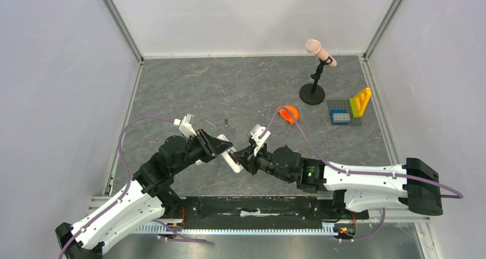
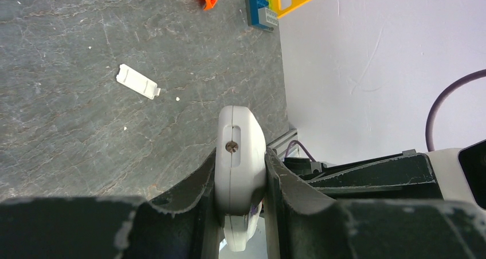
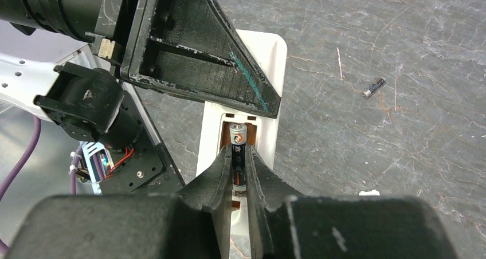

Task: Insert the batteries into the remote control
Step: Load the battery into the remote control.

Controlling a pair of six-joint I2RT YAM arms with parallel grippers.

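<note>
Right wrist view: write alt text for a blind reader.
The right pincer grips a battery in the open recess of the remote control, which the left pincer clamps. A spare battery lies on the grey table.

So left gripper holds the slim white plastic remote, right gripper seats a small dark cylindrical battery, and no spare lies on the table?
Wrong on the spare: right wrist view shows one small dark cylindrical battery lying loose on the grey table. The rest stands.
</note>
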